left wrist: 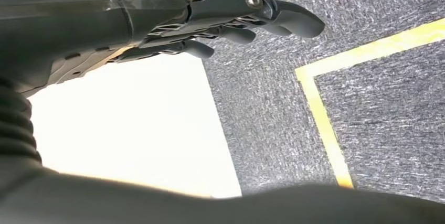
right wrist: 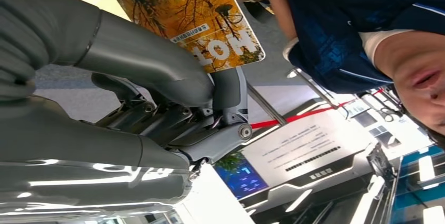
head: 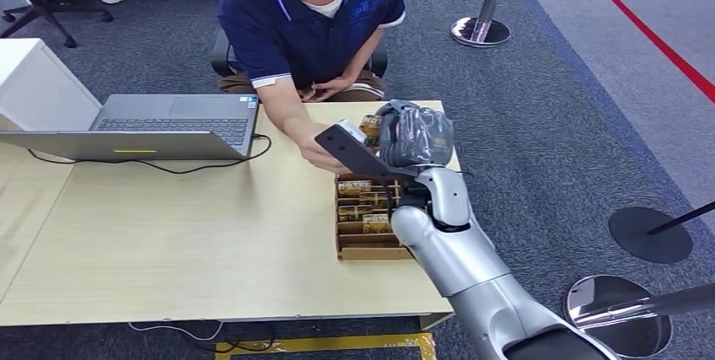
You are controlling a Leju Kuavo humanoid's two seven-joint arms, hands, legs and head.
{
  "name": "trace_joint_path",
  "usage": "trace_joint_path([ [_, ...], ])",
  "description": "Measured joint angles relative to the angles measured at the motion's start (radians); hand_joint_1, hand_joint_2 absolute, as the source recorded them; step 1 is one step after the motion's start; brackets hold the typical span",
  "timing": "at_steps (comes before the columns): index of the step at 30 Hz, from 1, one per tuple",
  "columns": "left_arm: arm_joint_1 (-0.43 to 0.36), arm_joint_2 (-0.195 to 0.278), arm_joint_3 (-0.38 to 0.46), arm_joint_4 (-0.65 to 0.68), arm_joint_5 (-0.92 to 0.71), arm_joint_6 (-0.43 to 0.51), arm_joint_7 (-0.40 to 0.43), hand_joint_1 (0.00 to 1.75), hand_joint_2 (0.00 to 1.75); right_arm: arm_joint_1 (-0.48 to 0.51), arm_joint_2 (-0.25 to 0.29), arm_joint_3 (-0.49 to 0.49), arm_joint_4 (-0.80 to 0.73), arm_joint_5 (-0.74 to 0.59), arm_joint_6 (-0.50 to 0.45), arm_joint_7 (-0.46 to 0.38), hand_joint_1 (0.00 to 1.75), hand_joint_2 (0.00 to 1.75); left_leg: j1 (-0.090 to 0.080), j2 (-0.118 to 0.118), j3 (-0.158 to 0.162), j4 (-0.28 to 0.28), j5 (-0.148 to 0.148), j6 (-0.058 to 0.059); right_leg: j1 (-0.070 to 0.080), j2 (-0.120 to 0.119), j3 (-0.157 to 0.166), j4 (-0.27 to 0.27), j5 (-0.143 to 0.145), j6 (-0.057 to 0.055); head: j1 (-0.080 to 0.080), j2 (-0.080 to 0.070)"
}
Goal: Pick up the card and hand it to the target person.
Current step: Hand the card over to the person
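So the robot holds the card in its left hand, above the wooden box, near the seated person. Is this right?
Not the left: the right hand grips the card, as the right wrist view shows. It is above the wooden box, near the seated person. The left hand holds nothing.

A glossy silver arm [head: 459, 250] with rounded joints ends in a grey, wrinkled cover at the right robot hand [head: 413, 134]. The left robot hand [left wrist: 236, 17] has dark grey fingers [left wrist: 294, 19] with small round screws.

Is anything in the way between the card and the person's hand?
Yes, the dark flat plate at the robot's right wrist is. The right hand pinches the card and holds it up over the desk, and the person's hand is already reaching in right beside it, above the box of cards.
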Motion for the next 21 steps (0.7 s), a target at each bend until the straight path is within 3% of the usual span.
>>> trace_joint_path([
  [21,0.000,0.001,0.000,0.000,0.001,0.001,0.039,0.00,1.75,-0.001,0.005,0.010,0.038,-0.014,0.006,0.003,1.61,1.75,0.000,0.000,0.000,0.000,0.000,0.000,0.000,0.000,0.000,0.000,0.000,0.000,0.000,0.000],
])
